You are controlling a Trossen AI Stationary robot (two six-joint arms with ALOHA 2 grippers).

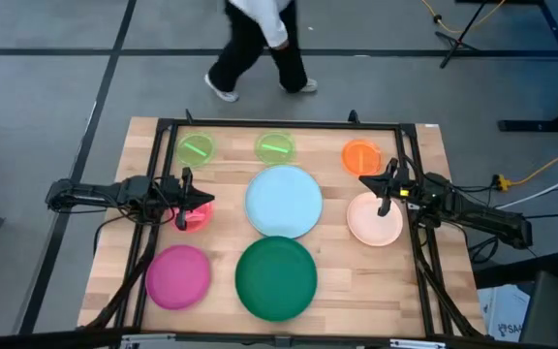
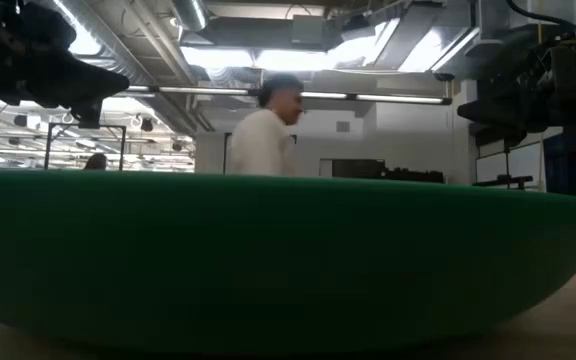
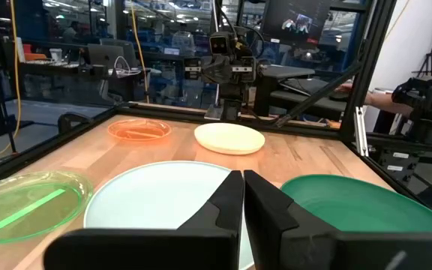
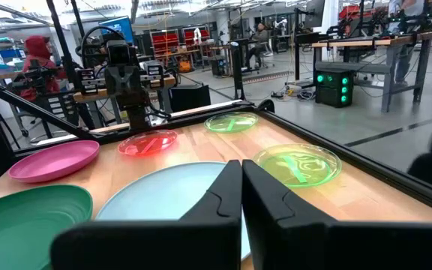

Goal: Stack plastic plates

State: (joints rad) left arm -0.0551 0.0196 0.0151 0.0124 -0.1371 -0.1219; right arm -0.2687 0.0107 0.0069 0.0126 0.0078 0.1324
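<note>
All plates lie flat on the wooden table, the dark green and light blue ones touching at their rims. Along the far edge are two lime green plates [image 1: 196, 148] [image 1: 275, 146] and the orange plate [image 1: 360, 156]. The light blue plate [image 1: 284, 201] is in the middle, the dark green plate [image 1: 276, 278] near it and the magenta plate [image 1: 177, 276] at the near left. My left gripper [image 1: 184, 199] [image 3: 242, 191] hovers shut above the pink-red plate [image 1: 196, 217]. My right gripper [image 1: 387, 191] [image 4: 241, 184] hovers shut over the far edge of the peach plate [image 1: 374, 220].
A black frame [image 1: 279, 126] runs around the table, with rails along its left and right sides. A person [image 1: 255, 44] walks on the floor past the far edge. In the low view the dark green plate [image 2: 268, 260] fills the foreground.
</note>
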